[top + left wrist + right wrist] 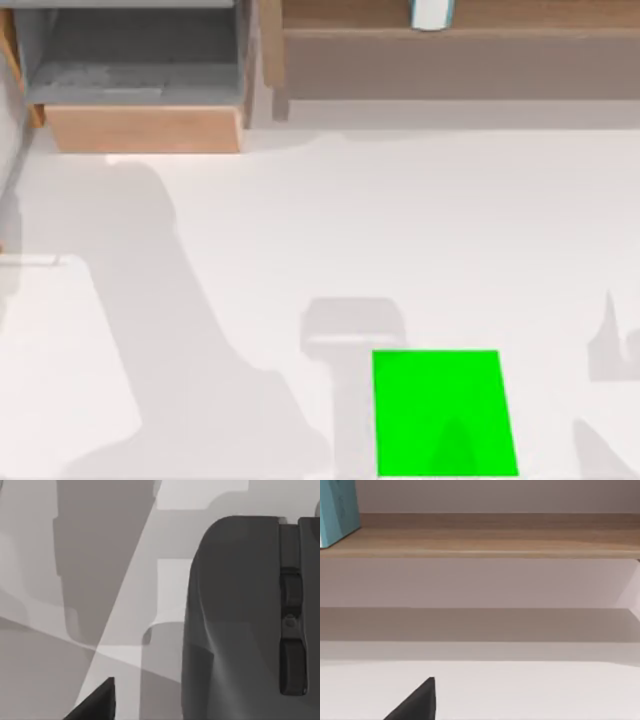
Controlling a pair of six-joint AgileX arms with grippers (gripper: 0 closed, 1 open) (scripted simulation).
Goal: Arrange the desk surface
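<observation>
lying wide and flat across the top view, the desk surface (pixel 300 220) is reading as rigid, matte and fixed: nothing to grip, only a plane to place on. a green rectangle (pixel 445 412) is lying flat near its front edge. the open drawer (pixel 140 75) at back left is appearing empty; the wooden shelf (pixel 460 25) is carrying a pale blue container (pixel 432 12). the robot's other arm is showing dark in the left wrist view. finger state cannot be told.

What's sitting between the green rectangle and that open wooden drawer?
Nothing: from above, only bare desk surface, crossed by shadows, separates the green rectangle from the drawer.
</observation>
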